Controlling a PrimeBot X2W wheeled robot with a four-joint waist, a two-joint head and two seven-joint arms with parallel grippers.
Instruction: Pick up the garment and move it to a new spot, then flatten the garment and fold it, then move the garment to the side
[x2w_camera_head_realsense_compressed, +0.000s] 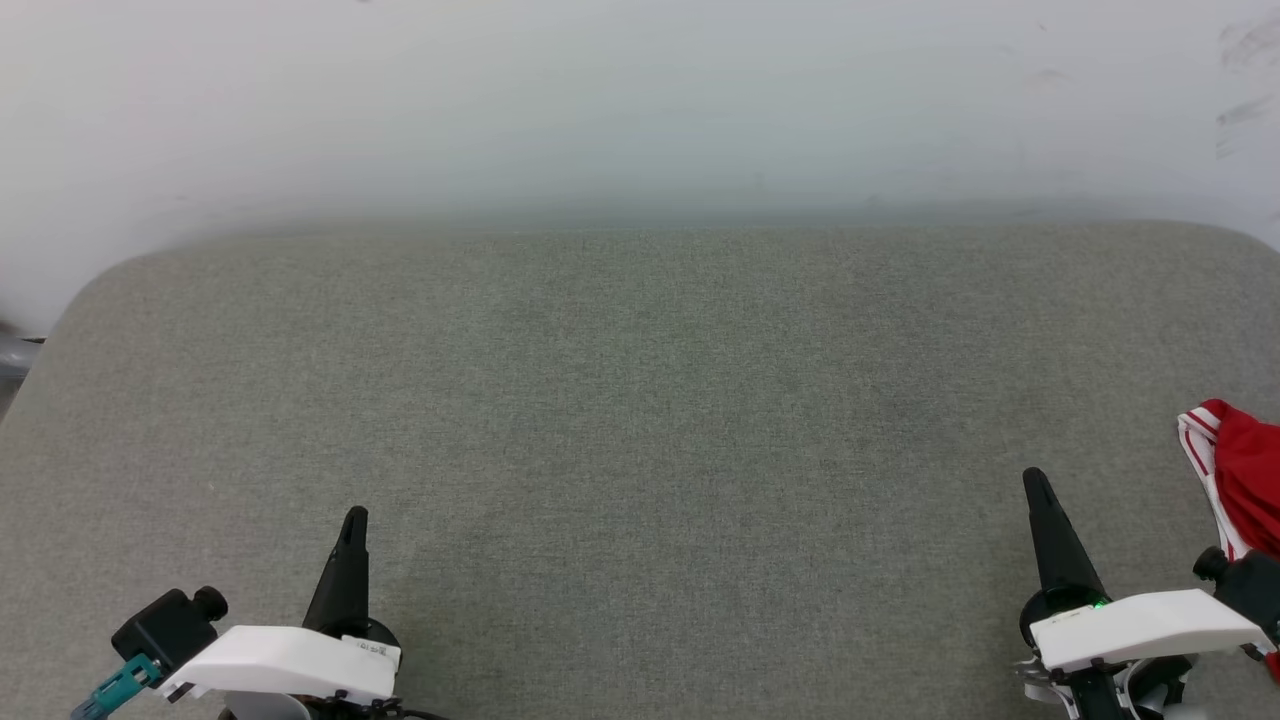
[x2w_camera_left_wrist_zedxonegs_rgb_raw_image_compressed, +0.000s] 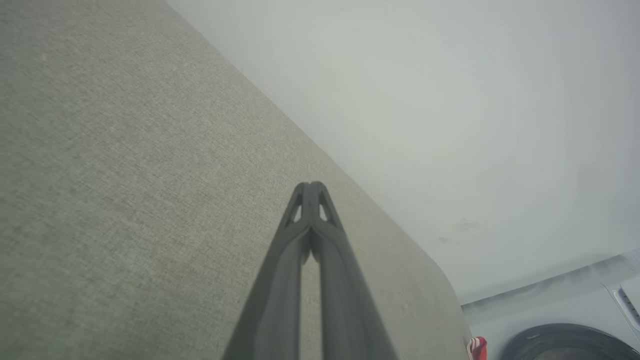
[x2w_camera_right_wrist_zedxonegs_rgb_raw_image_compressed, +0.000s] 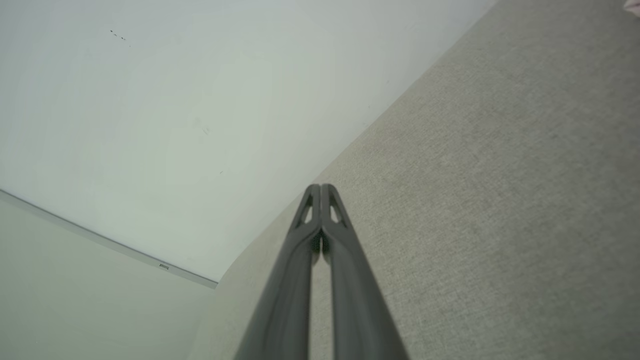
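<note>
Coarse, matt grey-green woven cloth covers the table (x2w_camera_head_realsense_compressed: 640, 400), its weave plain at close range. The garment (x2w_camera_head_realsense_compressed: 1245, 480) is soft red cloth with red-and-white striped trim. The left tool (x2w_camera_head_realsense_compressed: 355, 515) and right tool (x2w_camera_head_realsense_compressed: 1033, 478) have dark, matt plastic fingers (x2w_camera_left_wrist_zedxonegs_rgb_raw_image_compressed: 277, 290) and smooth white plastic shells (x2w_camera_head_realsense_compressed: 290, 665). The wall (x2w_camera_head_realsense_compressed: 640, 100) is smooth, matt white and faintly scuffed.

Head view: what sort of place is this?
Probably an indoor laundry-folding station: grey fabric-covered table against a white wall, red garment at its right edge, perhaps a washer's round door nearby.
</note>
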